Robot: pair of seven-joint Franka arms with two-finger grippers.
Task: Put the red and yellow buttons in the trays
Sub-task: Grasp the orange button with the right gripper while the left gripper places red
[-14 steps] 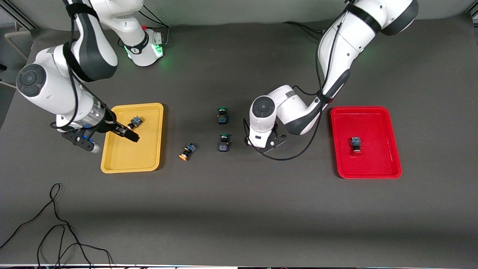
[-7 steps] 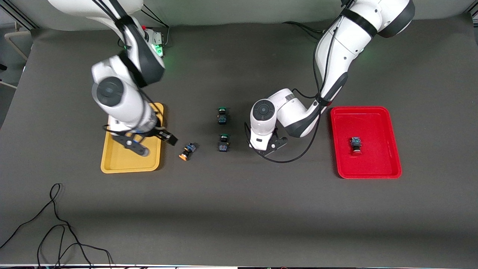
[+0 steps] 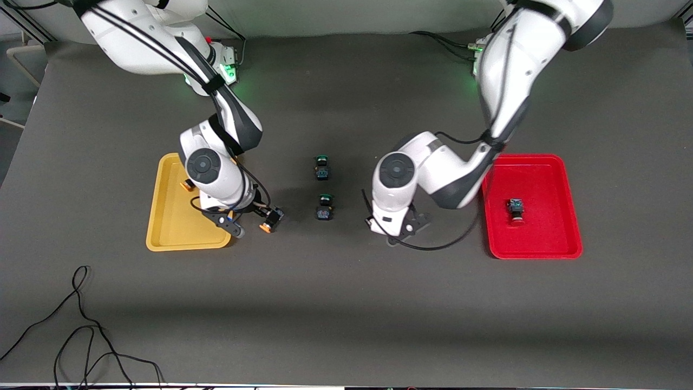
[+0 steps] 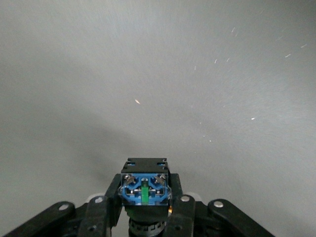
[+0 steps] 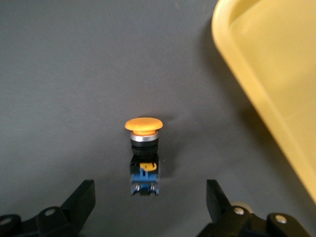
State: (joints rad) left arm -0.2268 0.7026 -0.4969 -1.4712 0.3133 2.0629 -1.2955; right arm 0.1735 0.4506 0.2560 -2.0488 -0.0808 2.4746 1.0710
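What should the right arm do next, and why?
Probably lower the right gripper straight down and close. Its fingers are open and straddle the yellow button, which lies on the table beside the yellow tray, not yet in it. The left gripper is shut on another button.

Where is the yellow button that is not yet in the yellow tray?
In the front view, the yellow button lies on the table between the yellow tray and the nearer green button. The right hand, open, is around it.

Dark table [image 3: 346, 303] carries trays [image 3: 187, 227], buttons [image 3: 269, 221], cable [image 3: 81, 330].
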